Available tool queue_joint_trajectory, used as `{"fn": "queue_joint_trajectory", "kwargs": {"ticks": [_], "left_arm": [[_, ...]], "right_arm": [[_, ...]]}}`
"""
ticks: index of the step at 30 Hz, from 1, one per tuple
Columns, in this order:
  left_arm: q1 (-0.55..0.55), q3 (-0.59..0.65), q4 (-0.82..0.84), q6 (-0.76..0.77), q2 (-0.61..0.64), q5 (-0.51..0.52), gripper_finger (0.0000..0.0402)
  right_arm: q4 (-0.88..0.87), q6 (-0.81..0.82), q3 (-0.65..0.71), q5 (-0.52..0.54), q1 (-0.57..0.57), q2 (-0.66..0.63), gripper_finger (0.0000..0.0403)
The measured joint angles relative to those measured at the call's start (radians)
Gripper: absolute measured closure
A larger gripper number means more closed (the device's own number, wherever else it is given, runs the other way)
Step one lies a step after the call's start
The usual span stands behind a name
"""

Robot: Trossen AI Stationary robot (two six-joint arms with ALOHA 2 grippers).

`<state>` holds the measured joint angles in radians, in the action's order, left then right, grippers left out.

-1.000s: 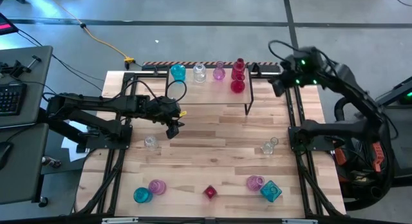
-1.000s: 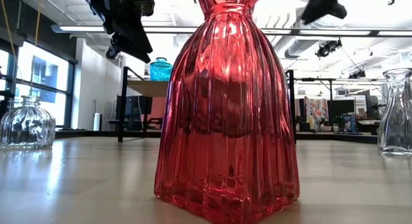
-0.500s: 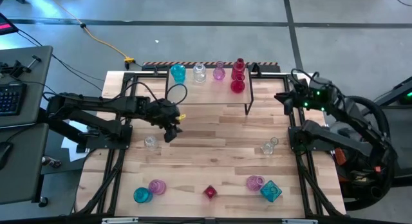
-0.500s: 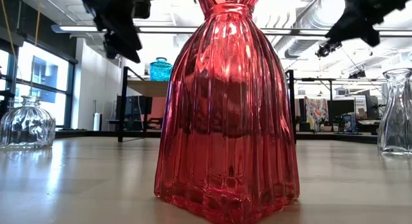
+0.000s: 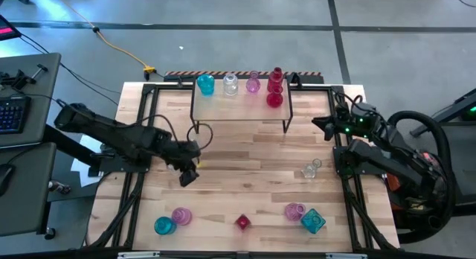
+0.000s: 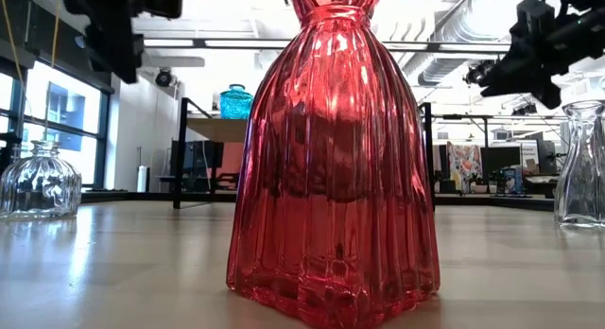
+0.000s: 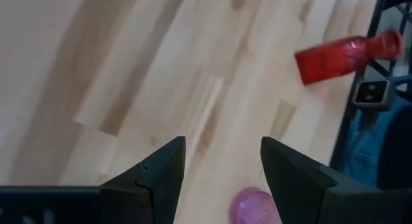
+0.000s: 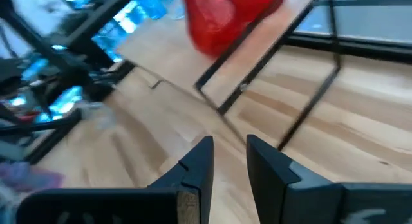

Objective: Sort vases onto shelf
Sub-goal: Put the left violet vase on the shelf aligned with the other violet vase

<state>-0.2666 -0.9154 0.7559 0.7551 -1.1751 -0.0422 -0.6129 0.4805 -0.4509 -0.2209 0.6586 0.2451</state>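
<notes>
On the left half of the desk, your left end effector point(image 5: 187, 175) hangs released and empty above the wood, with the pink vase point(image 5: 181, 215) and teal vase point(image 5: 163, 226) near the front edge just ahead of it; spread that wide, it looks set for the next pickup. A clear vase that the low view shows at the left point(image 6: 38, 181) is now hidden from above beneath your left end effector. The small red vase point(image 5: 242, 222) stands mid-front, right before the low camera.

Along the back edge, the shelf point(image 5: 239, 109) already carries a row: teal point(image 5: 205, 84), clear point(image 5: 230, 84), pink point(image 5: 253, 83), then two red ones point(image 5: 275, 91) together, apparently grouped by colour.

Toward the right, a clear vase point(image 5: 311, 169) waits near the right edge, and another pink one point(image 5: 294, 210) touches a faceted teal one point(image 5: 313, 220) at the front right. Your right end effector point(image 5: 322, 124) waits at the right edge beside the shelf, fingers slightly parted, grasping nothing.
</notes>
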Motion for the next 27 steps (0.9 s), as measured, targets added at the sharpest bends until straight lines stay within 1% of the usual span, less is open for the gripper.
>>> {"fn": "queue_joint_trajectory", "kwargs": {"ticks": [3, 5, 12, 17, 20, 27], "left_arm": [[-0.057, 0.0, 0.0, 0.074, 0.0, 0.02, 0.0209], [-0.095, 0.0, 0.0, 0.124, 0.0, 0.029, 0.0209], [-0.238, 0.0, 0.005, 0.258, 0.0, 0.028, 0.0209], [-0.328, 0.0, 0.003, 0.331, 0.0, 0.028, 0.0209], [-0.366, 0.0, 0.003, 0.391, 0.0, 0.028, 0.0209], [-0.424, 0.0, 0.001, 0.509, 0.0, 0.03, 0.0209]], "right_arm": [[0.092, -0.003, 0.04, -0.091, 0.0, -0.016, 0.0329], [0.129, -0.007, 0.061, -0.113, 0.0, -0.027, 0.0329], [0.176, -0.017, 0.133, -0.117, 0.0, -0.058, 0.0329], [0.27, 0.008, 0.198, -0.13, -0.016, -0.064, 0.0329], [0.325, 0.009, 0.233, -0.13, -0.038, -0.064, 0.0329], [0.349, 0.017, 0.318, -0.127, -0.066, -0.064, 0.0329]]}}
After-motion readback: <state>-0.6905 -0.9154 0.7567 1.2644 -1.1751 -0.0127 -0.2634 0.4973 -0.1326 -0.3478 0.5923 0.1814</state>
